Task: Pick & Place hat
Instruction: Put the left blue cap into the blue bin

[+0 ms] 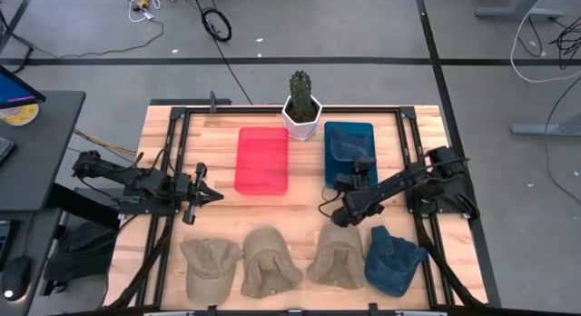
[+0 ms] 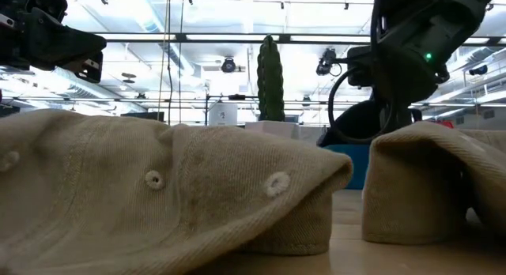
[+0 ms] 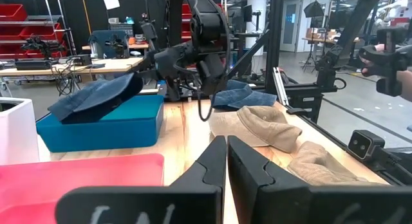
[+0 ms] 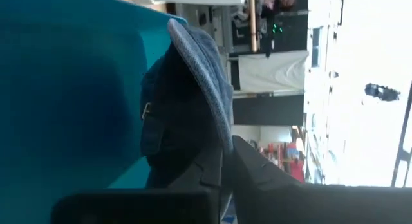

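Spanning your view, the worktop [image 1: 300,216] carries a blue bin [image 1: 349,153]; your right gripper [image 1: 329,208], fingers closed on a blue hat, sits above it, while your left gripper [image 1: 216,197] waits closed.

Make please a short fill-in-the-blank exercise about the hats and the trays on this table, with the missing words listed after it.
1. The blue hat in the right gripper hangs over the ____ tray.
2. The red tray holds ____ hats.
3. Along the table's front edge lie three tan hats and one ____ hat.
4. Behind the two trays stands a cactus in a ____ pot.

Missing words: blue; no; blue; white
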Controlling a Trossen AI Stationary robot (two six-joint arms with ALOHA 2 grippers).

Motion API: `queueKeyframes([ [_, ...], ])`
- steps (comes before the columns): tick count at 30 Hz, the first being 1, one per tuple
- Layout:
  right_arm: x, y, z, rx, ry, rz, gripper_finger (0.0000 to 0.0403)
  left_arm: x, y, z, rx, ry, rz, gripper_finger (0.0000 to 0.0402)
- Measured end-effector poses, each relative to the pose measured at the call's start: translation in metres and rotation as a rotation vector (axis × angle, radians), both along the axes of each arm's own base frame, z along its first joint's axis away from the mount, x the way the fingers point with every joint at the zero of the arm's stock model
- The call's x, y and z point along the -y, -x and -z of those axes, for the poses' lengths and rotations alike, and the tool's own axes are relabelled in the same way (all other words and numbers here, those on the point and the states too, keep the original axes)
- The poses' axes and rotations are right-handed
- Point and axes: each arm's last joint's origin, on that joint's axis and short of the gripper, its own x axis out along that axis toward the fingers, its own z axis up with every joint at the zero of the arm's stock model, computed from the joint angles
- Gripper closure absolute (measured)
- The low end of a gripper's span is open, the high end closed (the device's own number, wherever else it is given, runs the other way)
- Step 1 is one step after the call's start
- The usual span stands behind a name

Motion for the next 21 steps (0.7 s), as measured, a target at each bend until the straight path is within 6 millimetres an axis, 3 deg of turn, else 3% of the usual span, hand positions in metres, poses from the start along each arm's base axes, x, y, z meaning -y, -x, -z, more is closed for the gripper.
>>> queueKeyframes([
  [10, -0.002, -0.006, 0.008, -0.124, -0.108, -0.018, 0.0382, 0.000, 0.000, 0.000, 0.000, 0.000, 0.000, 0.0383],
  [17, -0.001, -0.008, 0.008, -0.047, -0.152, 0.018, 0.0343, 0.000, 0.000, 0.000, 0.001, 0.000, 0.000, 0.0383],
  [21, -0.003, -0.007, -0.003, 0.009, -0.241, 0.022, 0.0304, 0.000, 0.000, 0.000, 0.000, 0.000, 0.000, 0.0383],
])
